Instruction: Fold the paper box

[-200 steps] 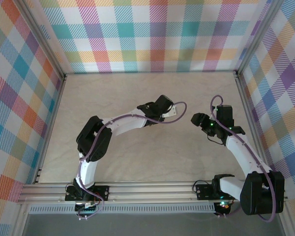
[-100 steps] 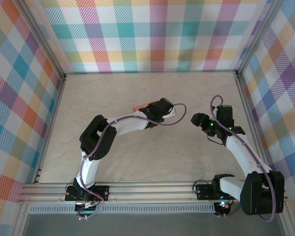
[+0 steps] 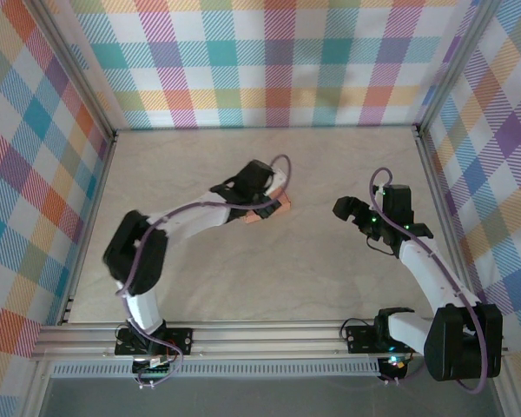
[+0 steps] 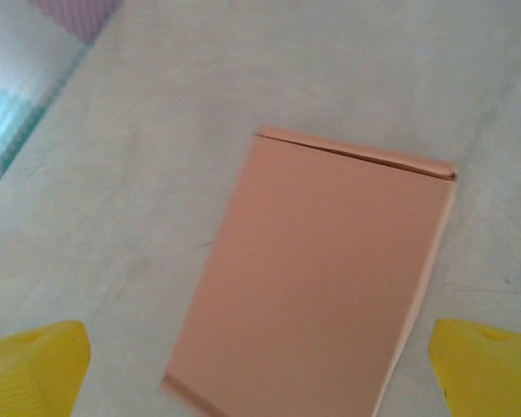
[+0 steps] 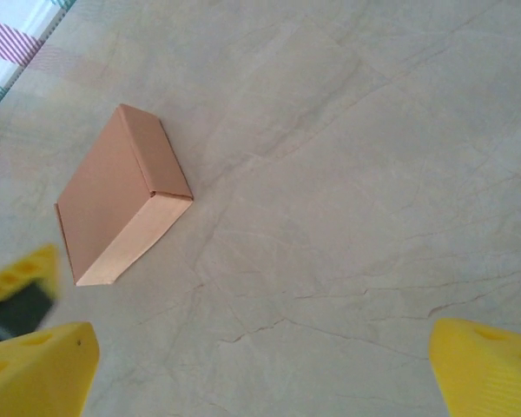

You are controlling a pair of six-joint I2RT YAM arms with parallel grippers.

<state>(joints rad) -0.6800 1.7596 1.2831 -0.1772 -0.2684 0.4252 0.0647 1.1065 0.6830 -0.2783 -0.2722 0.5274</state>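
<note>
Two grippers gape unclenched: left gripper (image 4: 260, 375) above, right gripper (image 5: 260, 372) at 3 o'clock of the paper box (image 5: 122, 200), lying 8-to-2 o'clock amid open table (image 5: 373, 174).

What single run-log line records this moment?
paper box: folded, on table | left gripper: open over box | right gripper: open, apart from box

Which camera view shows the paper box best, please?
The right wrist view: the whole paper box shows, closed, with its top and two sides. The left wrist view shows mainly its top face, close up. In the top external view the left arm covers most of it.
</note>
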